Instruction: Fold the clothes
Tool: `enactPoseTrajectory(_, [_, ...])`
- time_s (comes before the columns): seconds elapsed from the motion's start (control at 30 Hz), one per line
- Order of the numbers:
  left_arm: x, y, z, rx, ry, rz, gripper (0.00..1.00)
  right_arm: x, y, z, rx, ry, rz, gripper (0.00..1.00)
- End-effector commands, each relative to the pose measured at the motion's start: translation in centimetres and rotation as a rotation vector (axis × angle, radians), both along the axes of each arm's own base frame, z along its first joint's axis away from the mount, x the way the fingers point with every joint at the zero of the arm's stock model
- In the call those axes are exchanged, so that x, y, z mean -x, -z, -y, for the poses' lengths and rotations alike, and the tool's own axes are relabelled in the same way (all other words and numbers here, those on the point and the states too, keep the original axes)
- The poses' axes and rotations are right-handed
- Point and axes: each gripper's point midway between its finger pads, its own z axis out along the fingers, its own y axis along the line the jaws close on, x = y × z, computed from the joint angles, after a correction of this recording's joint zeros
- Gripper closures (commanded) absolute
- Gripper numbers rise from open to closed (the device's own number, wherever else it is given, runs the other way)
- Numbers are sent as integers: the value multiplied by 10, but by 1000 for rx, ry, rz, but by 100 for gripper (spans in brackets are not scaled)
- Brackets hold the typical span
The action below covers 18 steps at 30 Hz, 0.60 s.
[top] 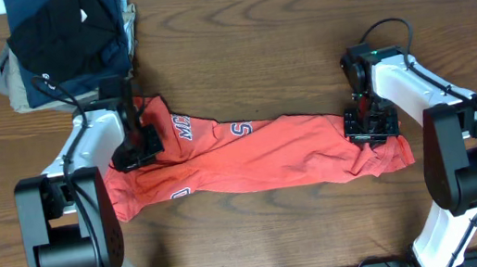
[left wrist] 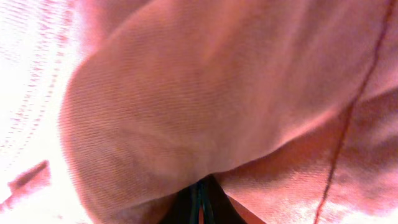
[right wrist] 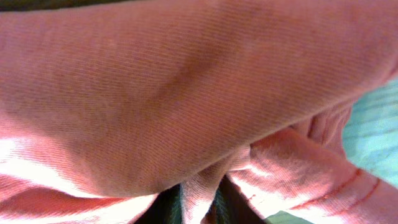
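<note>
Here the T-shirt is seen lying across the middle of the worktop, drawn out into a long, rumpled band between the two arms. Its left end is clamped in the left gripper, which is closed on the cloth just beside the navy lettering. Its right end is pinched by the right gripper, where a ridge of fabric is gathered down between the jaws in the right wrist view.

The garment appears to be held at both ends so that it can be pulled taut and its creases spread out before any fold is laid. No tidy fold can be made out yet, so the task is judged to be at an early stage. The lower edge is bunched and doubled under, which is likely to need flattening.

The stack of folded garments is kept at the far left corner, apart from the working area, though the shirt's left end lies near it.
</note>
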Motion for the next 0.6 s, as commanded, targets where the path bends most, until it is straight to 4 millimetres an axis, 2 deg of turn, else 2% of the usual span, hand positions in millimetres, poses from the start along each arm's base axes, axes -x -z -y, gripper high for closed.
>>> enactPoseTrajectory(0.0, [6, 5, -12, -26, -29, -24, 94, -3, -3, 15, 32, 31, 17, 99])
enactPoseTrajectory(0.37, [5, 5, -42, -97, -114, -14, 94, -8, -6, 46, 79, 93, 32, 99])
enactPoseTrajectory(0.57, [7, 4, -54, -97, -153, -18, 94, -21, -14, 55, 78, 112, 67, 99])
